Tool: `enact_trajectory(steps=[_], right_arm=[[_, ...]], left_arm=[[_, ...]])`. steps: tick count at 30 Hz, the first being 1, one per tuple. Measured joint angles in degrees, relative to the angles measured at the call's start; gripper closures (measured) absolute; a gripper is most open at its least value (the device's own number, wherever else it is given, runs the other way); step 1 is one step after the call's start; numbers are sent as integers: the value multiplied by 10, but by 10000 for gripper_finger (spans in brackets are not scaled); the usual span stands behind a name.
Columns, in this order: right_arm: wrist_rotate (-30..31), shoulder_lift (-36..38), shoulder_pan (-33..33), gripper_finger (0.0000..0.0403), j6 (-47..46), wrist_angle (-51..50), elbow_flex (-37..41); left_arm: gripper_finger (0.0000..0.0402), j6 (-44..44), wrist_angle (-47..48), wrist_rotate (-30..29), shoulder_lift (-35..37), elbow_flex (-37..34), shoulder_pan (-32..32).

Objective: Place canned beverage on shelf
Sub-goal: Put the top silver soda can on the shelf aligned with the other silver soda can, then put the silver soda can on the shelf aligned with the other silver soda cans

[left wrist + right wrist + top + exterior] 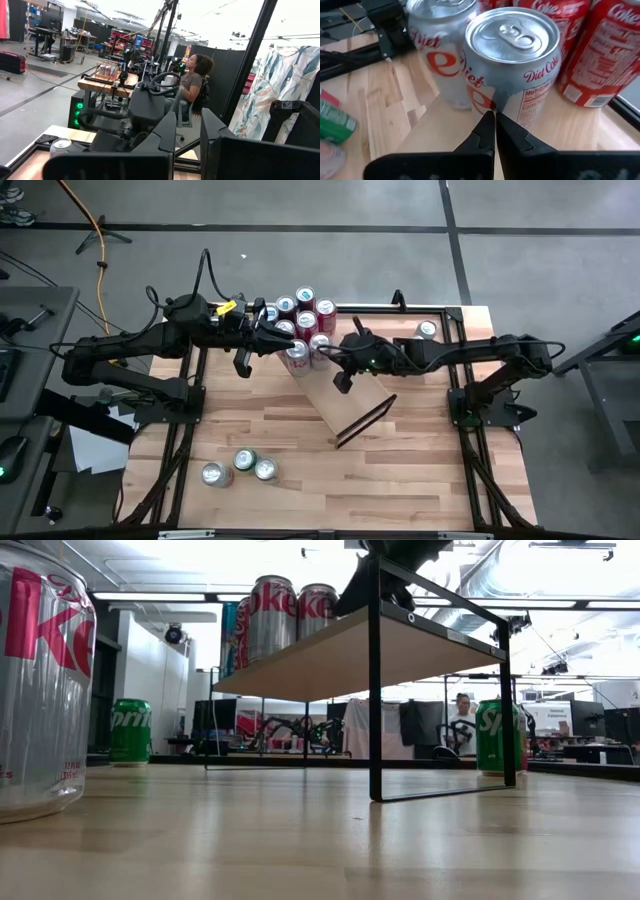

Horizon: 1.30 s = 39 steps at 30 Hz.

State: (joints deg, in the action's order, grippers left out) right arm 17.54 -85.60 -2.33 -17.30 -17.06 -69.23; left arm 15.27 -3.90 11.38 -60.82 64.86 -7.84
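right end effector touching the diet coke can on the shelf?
Cannot tell. In the right wrist view the shut right end effector tips overlap the Diet Coke can wall; no view shows contact or gap plainly.

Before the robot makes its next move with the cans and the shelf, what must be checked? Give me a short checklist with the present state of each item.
1. Shelf stands level on the table: ok in the low view.
2. Cans on the shelf upright: ok.
3. Right claw shut and holding nothing: ok; its tips sit just before a Diet Coke can.
4. Left claw shut and holding nothing: ok.
5. Free room on the shelf plank: ok, the near end is bare.
6. Loose cans at the table's front upright for picking: ok.
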Motion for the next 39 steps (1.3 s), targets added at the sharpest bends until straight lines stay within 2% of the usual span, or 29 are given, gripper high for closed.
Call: enact_trajectory(steps=[15,19,25,28,30,32,39], right_arm=[[-17,0,-26,403,24,28,0],[-21,3,-25,403,54,22,0],[-32,73,-24,403,73,-60,0],[-31,125,-24,403,73,-81,0],[-32,158,-24,403,73,-78,0],[-32,183,-24,403,73,-74,0],[-31,234,-23,403,68,-75,0]], left_arm=[[401,0,-1,0,0,0,0],[401,-19,-1,0,0,0,0],[401,-69,66,-3,23,-1,0],[401,-78,117,-23,38,-1,0],[401,-80,120,-32,47,-14,2],[401,-78,96,-33,60,-49,4],[401,-11,-142,-33,103,-205,4]])
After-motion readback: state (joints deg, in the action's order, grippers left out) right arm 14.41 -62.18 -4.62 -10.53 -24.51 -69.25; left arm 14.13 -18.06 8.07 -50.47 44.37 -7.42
